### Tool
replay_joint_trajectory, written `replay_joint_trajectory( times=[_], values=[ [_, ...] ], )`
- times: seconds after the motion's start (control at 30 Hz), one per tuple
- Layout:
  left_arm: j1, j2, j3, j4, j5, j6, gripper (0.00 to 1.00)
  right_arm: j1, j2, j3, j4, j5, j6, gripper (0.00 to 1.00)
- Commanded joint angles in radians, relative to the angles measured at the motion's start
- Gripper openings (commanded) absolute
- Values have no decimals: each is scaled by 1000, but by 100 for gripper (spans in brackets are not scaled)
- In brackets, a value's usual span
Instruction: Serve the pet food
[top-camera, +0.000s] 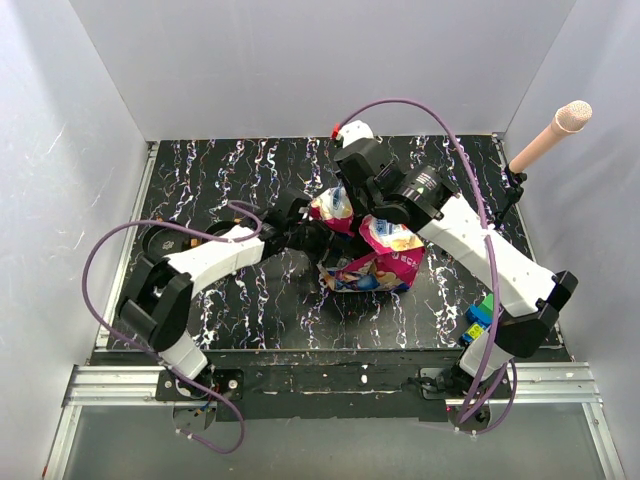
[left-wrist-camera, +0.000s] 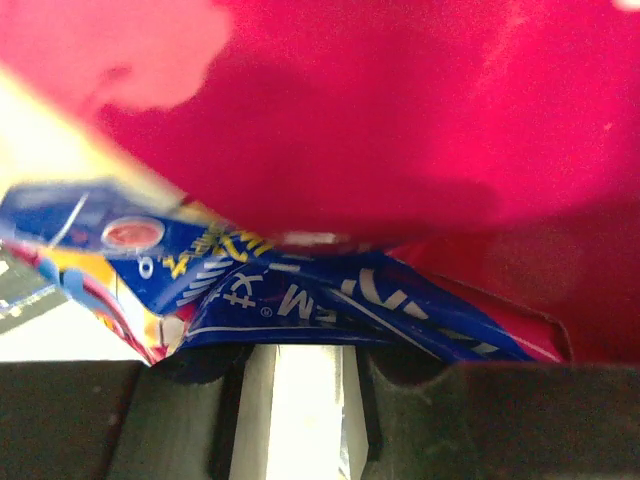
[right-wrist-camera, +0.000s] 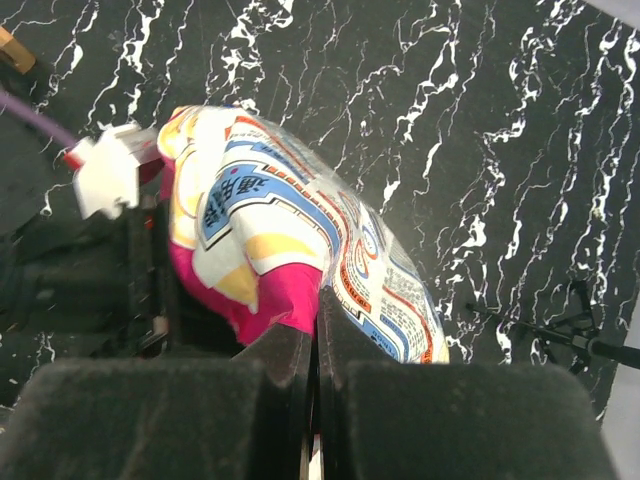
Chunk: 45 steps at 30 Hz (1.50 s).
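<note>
Three pale walls (top-camera: 300, 60) around black white-veined tabletop (top-camera: 250, 305), pet food bag (top-camera: 378, 262) central

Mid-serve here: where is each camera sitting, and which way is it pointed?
Top external: above and behind the bases, looking down on the table; the left arm and right arm show, meeting at the pet food bag.
Left wrist: on the left arm, pressed close to the bag; left gripper's fingers at the bottom.
Right wrist: looks down past right gripper's fingers at bag and table.
All three share the bag.
</note>
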<state>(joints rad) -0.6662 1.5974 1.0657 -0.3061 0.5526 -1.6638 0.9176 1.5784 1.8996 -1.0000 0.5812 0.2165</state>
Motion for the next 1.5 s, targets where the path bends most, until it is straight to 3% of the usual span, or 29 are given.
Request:
replay_joint_trajectory(
  times=[0.0, 0.1, 0.17, 0.23, 0.33, 0.47, 0.67, 1.0, 1.2, 1.37, 1.47],
  values=[
    [39, 203, -1, -93, -158, 437, 0, -23, -123, 18, 189, 91, 41, 1],
    [53, 274, 79, -36, -61, 634, 0, -51, -152, -26, 187, 80, 56, 1],
    [62, 295, 73, 103, 89, 676, 0, -71, -170, -53, 190, 60, 72, 1],
    [62, 253, 62, 191, 130, 729, 0, -88, -184, -66, 190, 54, 73, 1],
    [80, 158, -38, 420, 194, 684, 0, -121, -204, -83, 189, 54, 64, 1],
    [97, 76, -85, 531, 276, 610, 0, -163, -235, -105, 207, 48, 41, 1],
    [97, -65, -168, 686, 291, 477, 0, -172, -279, -162, 268, 58, -23, 1],
    [97, -255, -210, 573, 257, 450, 0, -197, -287, -165, 281, 68, -37, 1],
    [97, -257, -184, 503, 251, 484, 0, -206, -281, -154, 285, 65, -43, 1],
    [100, -200, -210, 711, 296, 399, 0, -217, -276, -142, 279, 62, -52, 1],
    [96, -287, -240, 630, 239, 432, 0, -215, -282, -129, 265, 60, -51, 1]
  ],
)
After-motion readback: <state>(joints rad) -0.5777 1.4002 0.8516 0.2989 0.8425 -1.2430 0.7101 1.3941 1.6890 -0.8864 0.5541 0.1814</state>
